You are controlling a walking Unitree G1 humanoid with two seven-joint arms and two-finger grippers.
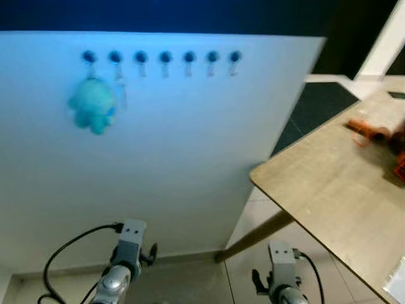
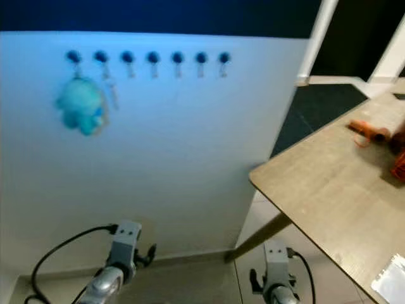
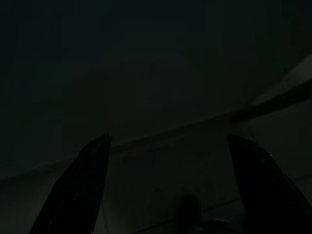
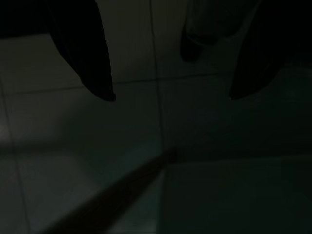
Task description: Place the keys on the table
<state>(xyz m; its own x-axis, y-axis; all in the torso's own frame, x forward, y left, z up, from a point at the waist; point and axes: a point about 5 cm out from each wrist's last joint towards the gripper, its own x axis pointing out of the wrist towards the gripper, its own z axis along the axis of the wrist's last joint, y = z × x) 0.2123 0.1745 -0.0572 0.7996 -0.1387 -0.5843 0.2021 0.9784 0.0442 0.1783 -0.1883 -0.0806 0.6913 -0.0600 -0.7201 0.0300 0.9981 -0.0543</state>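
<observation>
**Both grippers hung empty, keys on the wall hooks**

The left gripper (image 3: pixel 170 185) hung low with its two black fingers (image 3: pixel 80 190) spread wide apart and nothing between them; its wrist view was very dark, with only a faint floor line and a pale slanted bar to be made out. The right gripper (image 4: pixel 168 92) was likewise spread wide and held nothing, its fingers (image 4: pixel 92 63) pointing down at dim floor tiles (image 4: pixel 73 146), where the foot of the table leg (image 4: pixel 122 195) met the ground.

In the head views both silver arms sat at about 6 o'clock, the left arm (image 1: pixel 123 266) trailing a black cable (image 1: pixel 63 253) and the right arm (image 1: pixel 281 272) just below the table edge.

Ahead stood a white panel (image 1: pixel 177 164) with a row of seven blue hooks (image 1: pixel 164 57) along its top, at about 11 o'clock. From the leftmost hook hung a teal plush toy (image 1: pixel 92 104), and thin keys (image 1: pixel 120 85) dangled from the hook beside it, blurred.

The wooden table (image 1: pixel 329 183) reached in from 3 o'clock, its near corner close to the panel's edge. Blurred orange items (image 1: pixel 367 132) lay at its far side, well apart from the keys.
</observation>
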